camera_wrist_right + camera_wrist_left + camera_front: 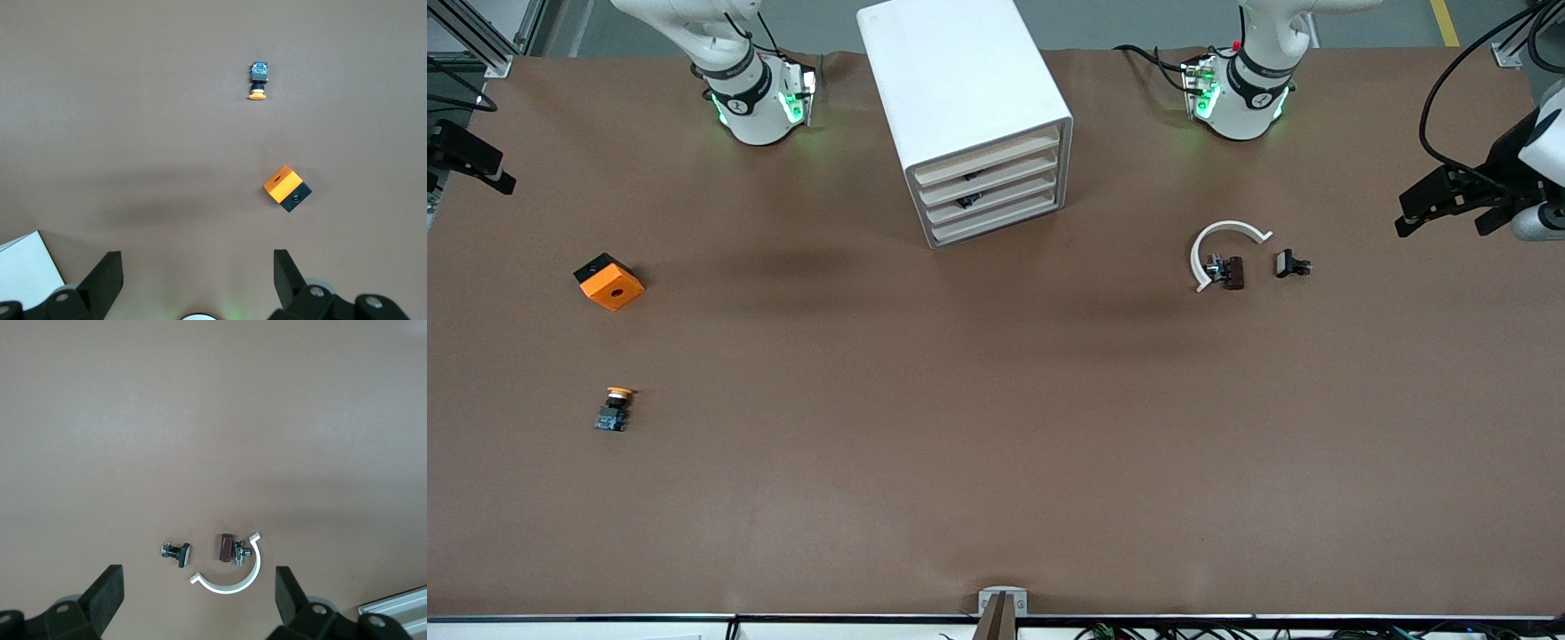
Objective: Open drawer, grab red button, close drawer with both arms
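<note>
1. The worktop (996,444) was covered in a matte brown, paper-like sheet.
2. A white boxy cabinet (960,98) with rounded edges stood between the two arm bases, its four shallow drawers (989,194) all pushed in, each with a pale beige front strip. Dark shapes showed in the gaps between the middle strips, but what they were could not be told.
3. The red-capped button of the task showed in none of the views.
4. Toward the right arm's end lay an orange cube (609,281) with a round hole and a black underside, and, nearer the front camera, a small button with an orange-yellow cap (615,408), black neck and bluish square base.
5. Toward the left arm's end lay a white plastic half-ring (1223,249), a brown-and-chrome fitting (1225,271) inside its curve, and a small black-and-chrome piece (1291,264) just beside them.
6. The left tool (199,590) hung over the half-ring parts, fingers spread wide, gripping nothing.
7. The right tool (197,270) hung above bare sheet near the orange cube, fingers likewise apart and empty.
</note>
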Robot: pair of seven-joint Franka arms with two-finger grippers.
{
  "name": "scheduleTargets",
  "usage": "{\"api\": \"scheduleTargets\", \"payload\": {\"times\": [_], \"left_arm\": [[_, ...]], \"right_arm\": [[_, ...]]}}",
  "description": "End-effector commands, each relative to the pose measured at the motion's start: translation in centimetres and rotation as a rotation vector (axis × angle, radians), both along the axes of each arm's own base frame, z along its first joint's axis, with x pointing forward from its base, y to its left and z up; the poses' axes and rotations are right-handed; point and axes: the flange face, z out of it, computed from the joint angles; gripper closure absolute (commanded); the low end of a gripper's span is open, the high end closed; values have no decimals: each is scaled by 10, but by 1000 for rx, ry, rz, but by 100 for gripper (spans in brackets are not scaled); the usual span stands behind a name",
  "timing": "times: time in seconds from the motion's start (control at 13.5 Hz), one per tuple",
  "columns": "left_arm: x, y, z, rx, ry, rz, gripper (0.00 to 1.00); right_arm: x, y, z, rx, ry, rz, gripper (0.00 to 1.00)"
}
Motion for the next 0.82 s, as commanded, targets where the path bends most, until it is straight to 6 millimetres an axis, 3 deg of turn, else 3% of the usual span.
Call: {"api": "scheduleTargets", "payload": {"times": [0.0,0.37,0.74], "left_arm": [[5,-4,5,-11,-2,-12,0],[10,-4,-8,-12,29,-12,0],[31,-14,-52,-8,104,-16,0]], "right_arm": [[-7,0,2,-9,-4,9,0],[-7,0,2,-9,-4,9,0],[-7,0,2,-8,-2,9,0]]}}
